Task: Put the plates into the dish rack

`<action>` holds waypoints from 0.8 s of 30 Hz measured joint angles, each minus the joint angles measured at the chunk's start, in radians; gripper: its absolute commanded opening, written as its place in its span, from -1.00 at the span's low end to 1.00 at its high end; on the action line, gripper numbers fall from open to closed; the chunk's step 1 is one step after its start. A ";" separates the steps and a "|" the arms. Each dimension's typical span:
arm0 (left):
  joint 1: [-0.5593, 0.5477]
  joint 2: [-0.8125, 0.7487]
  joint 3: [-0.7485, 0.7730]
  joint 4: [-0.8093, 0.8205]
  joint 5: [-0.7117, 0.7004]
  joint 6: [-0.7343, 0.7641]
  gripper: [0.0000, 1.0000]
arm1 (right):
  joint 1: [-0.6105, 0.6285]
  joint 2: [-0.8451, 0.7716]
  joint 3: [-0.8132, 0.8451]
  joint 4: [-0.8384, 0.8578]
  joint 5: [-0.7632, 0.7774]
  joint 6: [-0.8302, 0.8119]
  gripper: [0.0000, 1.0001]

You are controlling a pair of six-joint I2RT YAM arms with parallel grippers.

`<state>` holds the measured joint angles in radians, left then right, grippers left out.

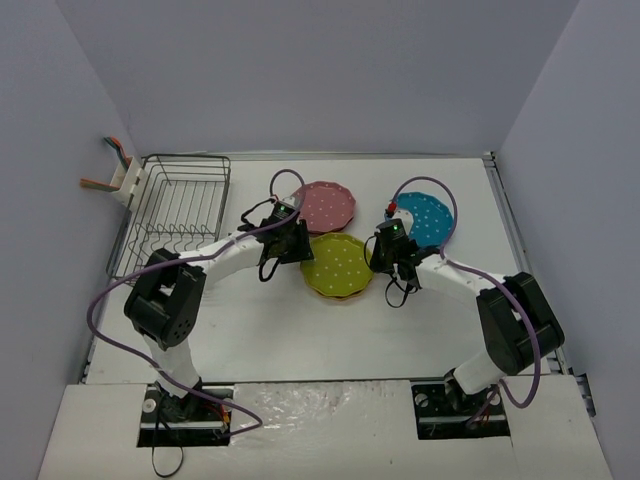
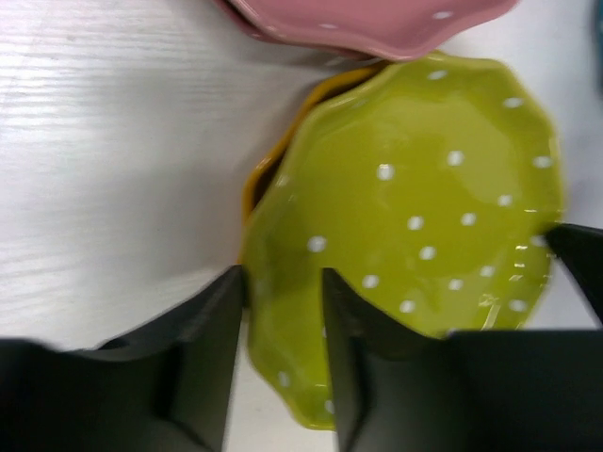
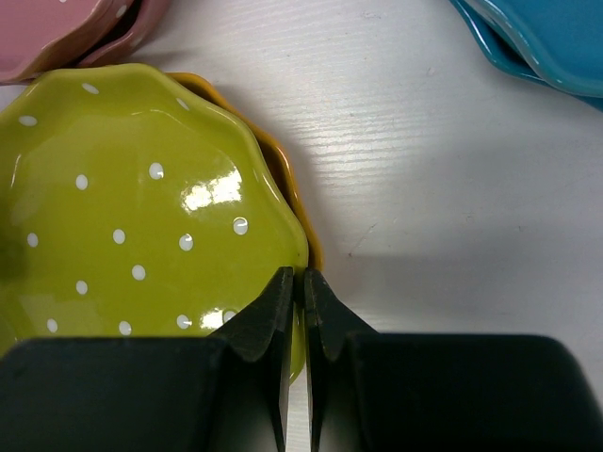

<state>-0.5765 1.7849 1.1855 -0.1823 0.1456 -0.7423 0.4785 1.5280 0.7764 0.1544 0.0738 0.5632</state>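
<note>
A lime-yellow plate [image 1: 338, 265] lies on an orange-yellow plate [image 3: 293, 184] mid-table. My right gripper [image 3: 301, 282] is shut on the lime plate's right rim [image 3: 141, 217]. My left gripper [image 2: 283, 315] is open and straddles the plate's left rim [image 2: 415, 188], one finger [image 2: 212, 358] outside and one over the dish. The lime plate looks tilted off the orange one [image 2: 273, 160]. A pink plate [image 1: 323, 205] and a turquoise plate [image 1: 425, 218] lie behind. The black wire dish rack [image 1: 175, 215] stands at the back left with no plates in it.
A white utensil caddy [image 1: 128, 183] hangs on the rack's far left corner. The pink plates [image 2: 377, 24] sit just behind the lime one. Stacked blue plates [image 3: 546, 38] lie to the right. Grey walls enclose the table on three sides.
</note>
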 measured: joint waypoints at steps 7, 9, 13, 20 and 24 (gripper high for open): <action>0.006 0.026 0.001 -0.021 -0.010 0.021 -1.00 | -0.001 0.000 -0.001 0.012 0.004 -0.009 -1.00; 0.007 0.026 0.003 -0.024 -0.009 0.021 -1.00 | -0.001 0.000 -0.004 0.016 0.004 -0.010 -1.00; 0.007 0.023 0.014 -0.048 -0.012 0.033 -1.00 | -0.001 0.000 -0.010 0.022 -0.004 -0.010 -1.00; 0.005 -0.062 0.017 -0.133 -0.042 0.063 -1.00 | 0.002 0.000 -0.012 0.034 -0.054 -0.011 -1.00; 0.002 -0.140 0.017 -0.180 -0.073 0.072 -1.00 | 0.007 0.000 -0.005 0.054 -0.092 -0.011 -1.00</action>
<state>-0.5743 1.6449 1.2022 -0.3621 0.0726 -0.6704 0.4855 1.5276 0.7713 0.2088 -0.0177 0.5518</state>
